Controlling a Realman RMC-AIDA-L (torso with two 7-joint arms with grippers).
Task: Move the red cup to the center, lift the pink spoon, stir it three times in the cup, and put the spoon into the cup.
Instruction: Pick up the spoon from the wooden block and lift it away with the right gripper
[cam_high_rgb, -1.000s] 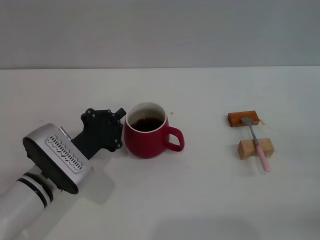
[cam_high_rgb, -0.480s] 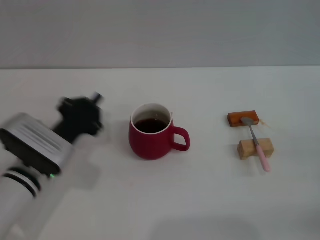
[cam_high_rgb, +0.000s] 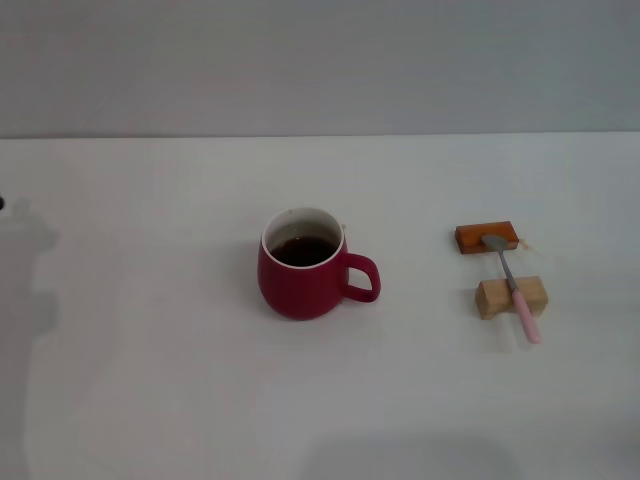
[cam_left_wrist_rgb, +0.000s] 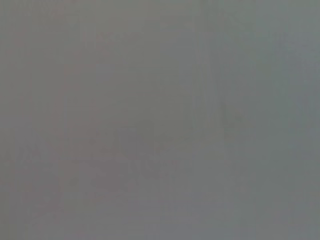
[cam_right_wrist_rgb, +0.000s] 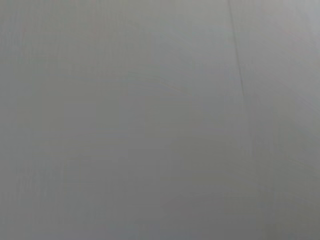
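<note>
Gone from the head view is the left arm, which a second ago sat against the red cup's left side and half a second ago was pulling back toward the left edge; only a faint shadow and a tiny dark speck remain at that edge. Between those two earlier moments the cup slid a little to the right, and it has not moved since.

The red cup (cam_high_rgb: 306, 275) stands upright near the middle of the white table (cam_high_rgb: 180, 400), dark liquid inside its white inner wall, its loop handle pointing to the robot's right. Nothing touches it.

Well to the right of the cup, the pink spoon (cam_high_rgb: 513, 288) lies propped across two small blocks. Its grey metal bowl rests on the orange-brown flat block (cam_high_rgb: 470, 239), the farther of the two. Its neck and the start of the pale pink handle cross the light wooden block (cam_high_rgb: 492, 298), and the handle's end juts past that block toward the robot.

Neither gripper shows anywhere, so I cannot tell how the jaws of either stand. Both wrist views show only a plain grey surface.
</note>
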